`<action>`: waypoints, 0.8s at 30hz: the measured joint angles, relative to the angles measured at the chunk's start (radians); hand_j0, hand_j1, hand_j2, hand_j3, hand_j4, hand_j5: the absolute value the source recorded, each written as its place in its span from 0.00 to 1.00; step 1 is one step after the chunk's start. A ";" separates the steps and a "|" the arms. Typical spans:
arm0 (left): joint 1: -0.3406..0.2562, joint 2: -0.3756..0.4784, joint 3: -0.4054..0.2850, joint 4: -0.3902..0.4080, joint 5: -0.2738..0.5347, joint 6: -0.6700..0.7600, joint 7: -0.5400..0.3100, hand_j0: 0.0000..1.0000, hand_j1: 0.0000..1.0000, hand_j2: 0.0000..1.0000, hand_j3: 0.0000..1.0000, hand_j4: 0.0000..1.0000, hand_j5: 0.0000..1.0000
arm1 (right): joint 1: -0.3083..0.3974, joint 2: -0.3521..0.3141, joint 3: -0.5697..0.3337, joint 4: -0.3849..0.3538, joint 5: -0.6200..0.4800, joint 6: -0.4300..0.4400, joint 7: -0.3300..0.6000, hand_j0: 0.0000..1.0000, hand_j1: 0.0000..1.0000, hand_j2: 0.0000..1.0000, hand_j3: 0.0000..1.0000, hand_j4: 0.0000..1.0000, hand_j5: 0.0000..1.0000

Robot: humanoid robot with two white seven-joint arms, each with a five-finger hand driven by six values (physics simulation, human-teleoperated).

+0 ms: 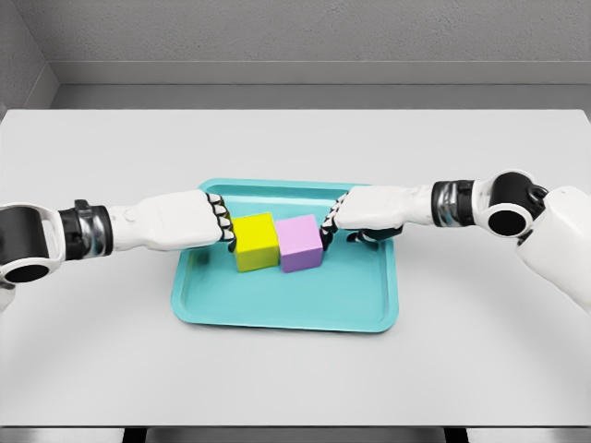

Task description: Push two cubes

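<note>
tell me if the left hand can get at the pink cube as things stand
Probably not directly. The left hand is against the yellow cube, which sits between it and the pink cube in the teal tray. The right hand is on the pink cube's other side.

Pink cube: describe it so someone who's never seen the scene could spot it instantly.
On the grey table lies a teal tray with two cubes side by side at its middle. The pink cube is the right one, by the right hand; its neighbour by the left hand is the yellow cube.

Yellow cube (256,242) touches pink cube (300,243), side by side.
</note>
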 measured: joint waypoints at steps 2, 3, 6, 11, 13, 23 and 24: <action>0.002 -0.001 0.000 0.001 0.000 0.000 -0.002 0.66 0.66 0.66 0.66 0.66 0.66 | 0.000 0.001 0.000 0.002 -0.002 0.001 0.000 0.57 0.57 0.57 0.57 0.57 0.57; 0.002 -0.001 0.000 0.002 0.000 0.000 -0.002 0.67 0.67 0.67 0.67 0.67 0.67 | 0.000 0.002 0.000 0.003 -0.002 0.001 0.000 0.57 0.57 0.57 0.57 0.57 0.57; 0.003 0.001 0.001 0.004 0.001 0.000 -0.002 0.68 0.68 0.68 0.68 0.68 0.68 | 0.000 0.002 0.000 0.005 -0.002 0.001 0.000 0.57 0.57 0.57 0.57 0.57 0.57; 0.003 0.009 0.005 0.011 0.007 0.001 -0.002 0.60 0.60 0.60 0.60 0.60 0.60 | 0.000 -0.001 0.000 0.009 0.000 0.000 0.000 0.57 0.57 0.57 0.57 0.57 0.57; 0.003 0.011 0.007 0.011 0.009 0.001 -0.002 0.60 0.60 0.60 0.60 0.60 0.60 | 0.000 -0.003 0.000 0.009 0.001 0.000 -0.001 0.57 0.57 0.57 0.57 0.57 0.57; 0.000 0.033 0.014 0.014 0.012 0.001 -0.002 0.58 0.58 0.58 0.58 0.58 0.58 | 0.002 -0.077 -0.024 -0.045 -0.011 0.000 -0.001 0.57 0.57 0.57 0.57 0.57 0.57; 0.000 0.035 0.016 0.015 0.013 0.001 -0.002 0.58 0.58 0.58 0.58 0.58 0.58 | 0.003 -0.103 -0.041 -0.073 -0.018 0.000 0.000 0.57 0.57 0.57 0.57 0.57 0.57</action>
